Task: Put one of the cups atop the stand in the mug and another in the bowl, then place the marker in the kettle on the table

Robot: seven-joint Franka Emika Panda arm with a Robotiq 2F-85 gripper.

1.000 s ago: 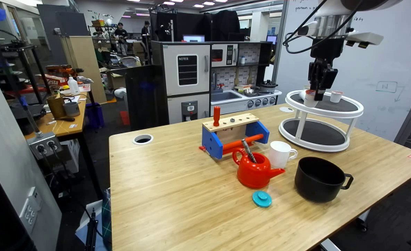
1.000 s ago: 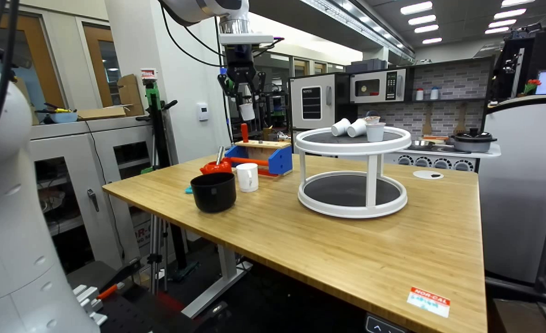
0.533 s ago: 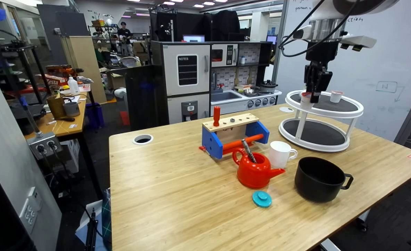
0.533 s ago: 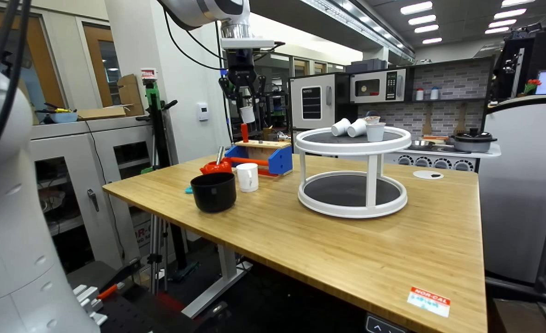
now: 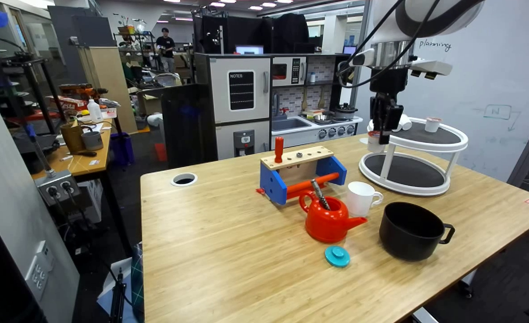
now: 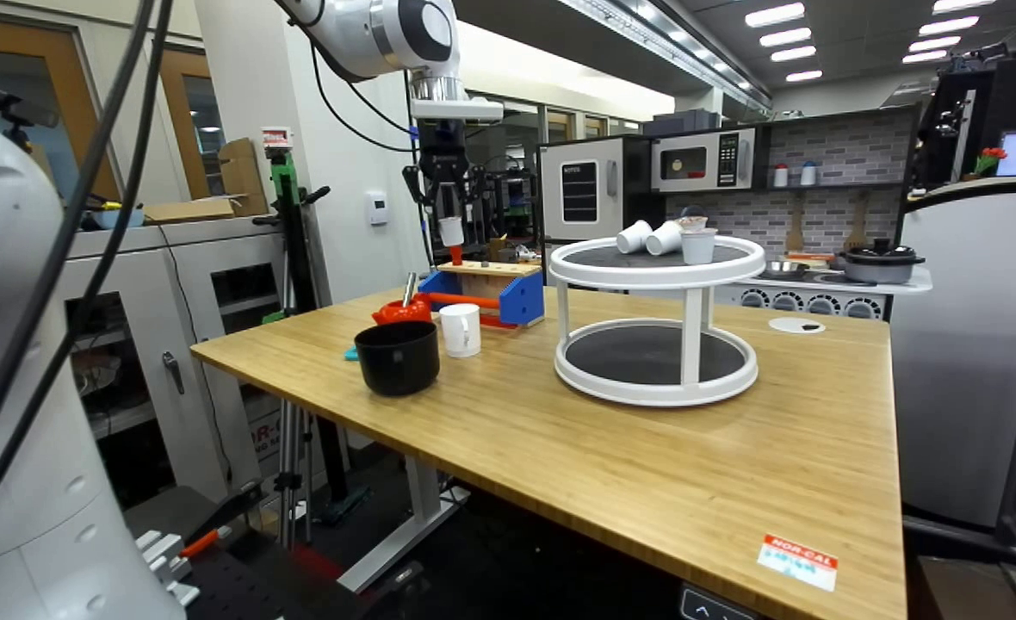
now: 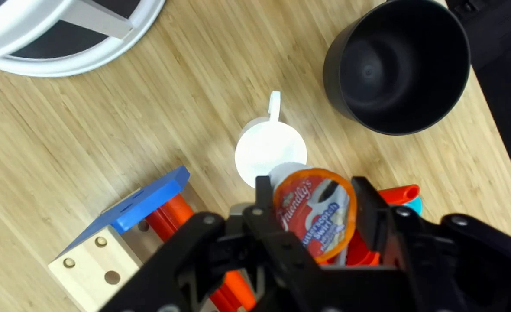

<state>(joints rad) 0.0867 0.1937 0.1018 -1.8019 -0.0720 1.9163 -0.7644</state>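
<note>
Near right stands the black bowl [image 5: 403, 242]; left, the red kettle [image 5: 327, 228], with what looks like the marker [image 5: 317, 190] leaning out. Past the kettle sits the white mug [image 5: 358, 199]. Higher, short of the stand [image 5: 417, 171], the gripper [image 7: 312, 190] pinches 1 lidded cup [image 7: 314, 213] midair between its jaws. The cup is probably light, thin-walled and slick: best held gently under the rim. Far right, the stand bears at least 3 more cups [image 6: 698, 246].

A robotics lab: robot arm [image 6: 47, 491], scribbled whiteboard [image 5: 475, 89], play kitchen [image 5: 257, 101], tripod [image 6: 295, 250]
</note>
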